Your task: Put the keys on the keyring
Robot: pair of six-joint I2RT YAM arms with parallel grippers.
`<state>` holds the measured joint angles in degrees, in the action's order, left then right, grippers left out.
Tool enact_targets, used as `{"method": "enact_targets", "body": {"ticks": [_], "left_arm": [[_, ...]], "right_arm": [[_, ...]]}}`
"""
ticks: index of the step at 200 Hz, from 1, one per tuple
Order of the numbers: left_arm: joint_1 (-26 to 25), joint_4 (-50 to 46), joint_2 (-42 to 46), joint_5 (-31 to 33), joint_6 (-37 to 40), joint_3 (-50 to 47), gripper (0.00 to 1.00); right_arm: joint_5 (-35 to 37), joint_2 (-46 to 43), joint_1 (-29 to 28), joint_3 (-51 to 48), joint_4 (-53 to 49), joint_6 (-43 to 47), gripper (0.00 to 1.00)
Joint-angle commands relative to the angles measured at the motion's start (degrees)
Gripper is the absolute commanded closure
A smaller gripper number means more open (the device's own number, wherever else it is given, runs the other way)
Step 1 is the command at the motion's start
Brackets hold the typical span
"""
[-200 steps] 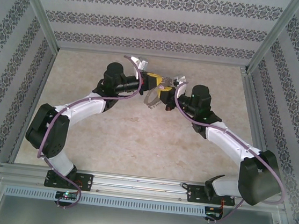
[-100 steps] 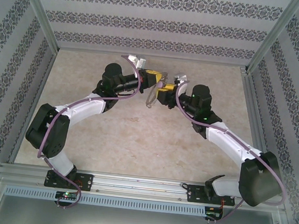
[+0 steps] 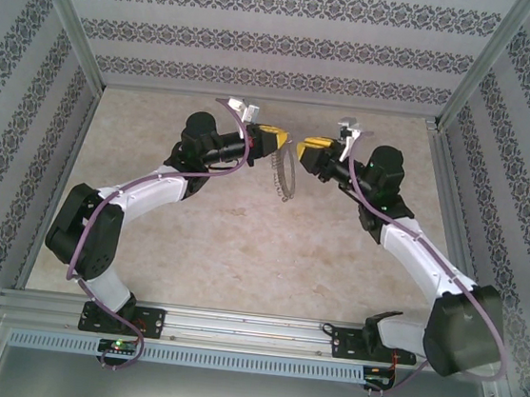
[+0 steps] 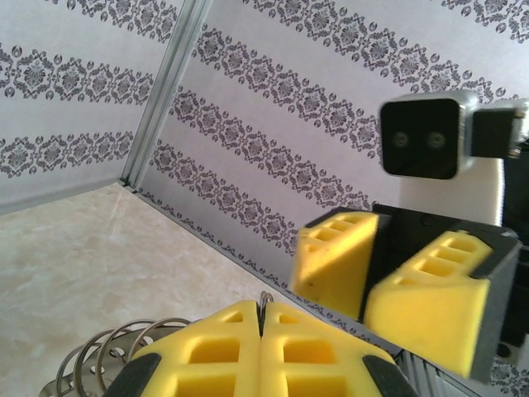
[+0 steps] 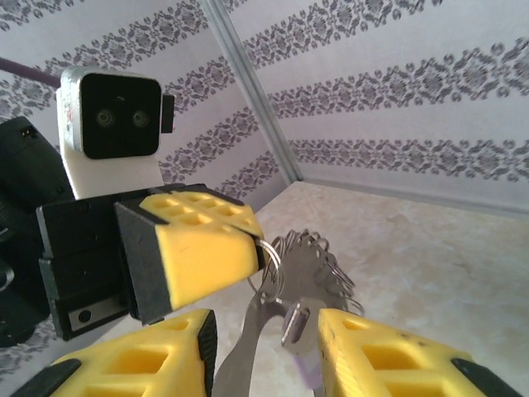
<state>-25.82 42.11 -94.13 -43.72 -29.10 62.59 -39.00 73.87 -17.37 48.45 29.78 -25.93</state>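
The keyring (image 3: 285,174) hung in the air over the middle of the table, pinched at its top edge by the left gripper (image 3: 273,142), whose yellow pads were pressed tight together on the wire. From the right wrist view the little lilac key (image 5: 300,347) dangled below the ring's scalloped loops (image 5: 318,256), apparently threaded on, though I couldn't make out the join. A moment before, the right gripper (image 3: 314,149) had been closed up against the ring; now it had let go and drawn back, jaws parted and empty. The key hung just ahead of them, touching neither. To me the threading looked done.
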Motion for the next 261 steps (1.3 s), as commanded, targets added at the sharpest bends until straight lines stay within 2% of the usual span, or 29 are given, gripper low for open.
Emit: {"method": "enact_targets", "body": {"ticks": [1,93,133,183,207,235,261], "left_arm": [[-0.28,4.55,0.96,-1.75,-0.84,0.8,1.0],[-0.32,3.84,1.34,-2.46,-0.43,0.83,1.0],[-0.28,3.77,1.23,-2.48,-0.43,0.96,1.0],[-0.33,3.77,0.89,-2.33,-0.6,1.22,1.0],[-0.28,3.77,0.85,-2.37,-0.6,1.22,1.0],[-0.28,3.62,0.87,-2.45,-0.69,1.24,1.0],[-0.29,3.05,1.14,-1.49,-0.39,1.13,1.0]], "right_arm": [[-5.1,2.36,0.27,2.38,5.43,-4.66,0.63],[-7.4,8.37,0.18,3.67,13.88,-10.53,0.68],[-8.17,9.86,-0.2,4.19,16.02,-11.99,0.76],[-9.75,11.78,-0.34,4.79,18.91,-14.06,0.94],[-11.07,13.0,-0.35,5.21,20.93,-15.7,0.99],[-12.02,13.93,-0.41,5.21,22.46,-16.78,1.0],[-9.94,13.35,-0.06,4.27,21.5,-15.68,1.0]]}}
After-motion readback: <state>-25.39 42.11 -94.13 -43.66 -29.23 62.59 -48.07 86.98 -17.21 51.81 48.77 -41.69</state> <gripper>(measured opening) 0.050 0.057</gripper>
